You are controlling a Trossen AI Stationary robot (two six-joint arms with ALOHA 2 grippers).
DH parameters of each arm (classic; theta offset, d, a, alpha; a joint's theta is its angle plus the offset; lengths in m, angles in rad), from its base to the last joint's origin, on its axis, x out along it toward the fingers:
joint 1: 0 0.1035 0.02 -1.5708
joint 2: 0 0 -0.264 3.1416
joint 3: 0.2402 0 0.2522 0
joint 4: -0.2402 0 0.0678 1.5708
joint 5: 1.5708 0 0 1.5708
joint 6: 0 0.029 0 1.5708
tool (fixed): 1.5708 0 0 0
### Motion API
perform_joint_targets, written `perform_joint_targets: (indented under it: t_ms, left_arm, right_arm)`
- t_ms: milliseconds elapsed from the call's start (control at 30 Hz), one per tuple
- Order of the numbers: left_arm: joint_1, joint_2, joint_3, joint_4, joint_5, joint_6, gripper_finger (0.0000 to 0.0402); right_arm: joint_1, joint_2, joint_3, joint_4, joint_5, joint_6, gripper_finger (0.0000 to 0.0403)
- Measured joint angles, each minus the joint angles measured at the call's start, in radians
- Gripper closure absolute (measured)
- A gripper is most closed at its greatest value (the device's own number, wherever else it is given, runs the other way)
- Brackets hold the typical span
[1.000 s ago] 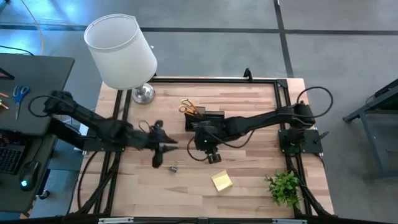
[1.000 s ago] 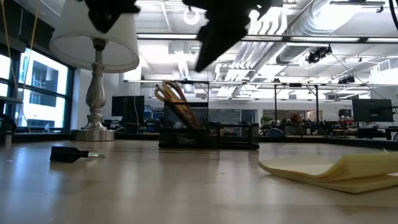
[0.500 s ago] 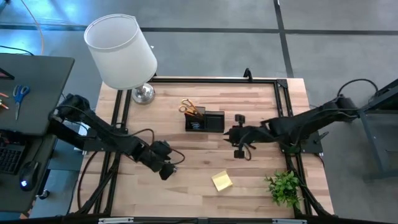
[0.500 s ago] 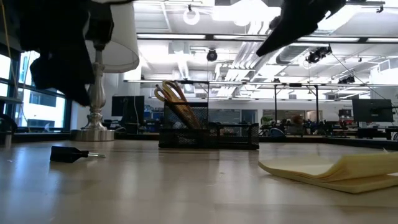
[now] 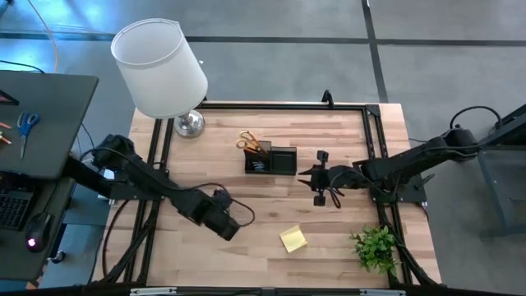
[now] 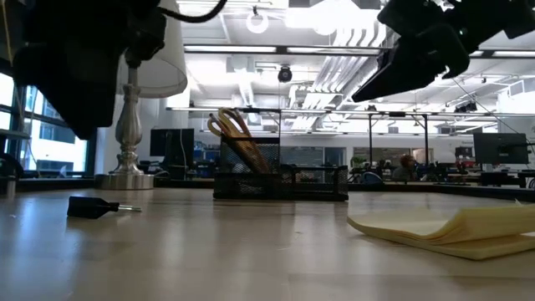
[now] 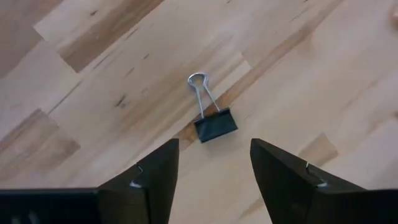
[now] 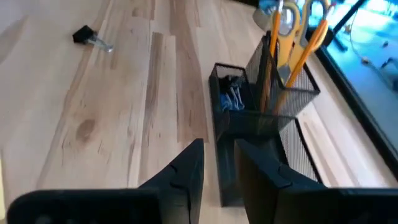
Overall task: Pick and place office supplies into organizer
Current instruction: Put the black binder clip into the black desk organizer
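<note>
From above, the left pincer (image 5: 223, 222) hides the binder clip (image 7: 214, 123) beneath it. In the low view, the sticky-note pad (image 6: 456, 230) runs off the edge, and the scissors' yellow handles stand up in the organizer.

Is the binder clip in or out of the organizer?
Out. The binder clip lies flat on the bare table, ahead of the open left hand, far from the organizer.

Organizer (image 5: 271, 159): black mesh box, upright on the worktop (image 5: 329, 230), just beyond the right claw (image 8: 219, 163).
Scissors (image 8: 292, 28): yellow-handled, standing in its tall compartment with orange pencils (image 8: 306, 50).
Binder clip (image 7: 214, 122): black, silver loop, lying flat just ahead of the left claw (image 7: 214, 167).
Sticky-note pad (image 5: 293, 239): yellow, flat, between both claws.
</note>
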Motion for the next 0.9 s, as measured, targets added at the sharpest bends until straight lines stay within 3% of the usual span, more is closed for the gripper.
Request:
perform_joint_targets:
  t_ms: [133, 467, 800, 900]
  left_arm:
    - [-0.001, 0.085, 0.104, -0.106, -0.003, -0.038, 0.0211]
    - [-0.011, 0.186, 0.153, 0.165, -0.004, -0.044, 0.0186]
    - [0.007, 0.235, 0.138, -0.084, 0.05, -0.185, 0.0203]
    - [0.018, 0.242, 0.143, -0.041, 0.042, -0.192, 0.0206]
  right_arm:
    - [0.0, 0.0, -0.006, 0.052, -0.004, -0.068, 0.032]
    - [-0.007, -0.003, -0.005, 0.112, -0.005, -0.122, 0.032]
    - [-0.033, 0.0, -0.004, 0.132, -0.013, -0.135, 0.032]
    - [-0.034, 0.002, -0.005, 0.109, -0.021, -0.132, 0.032]
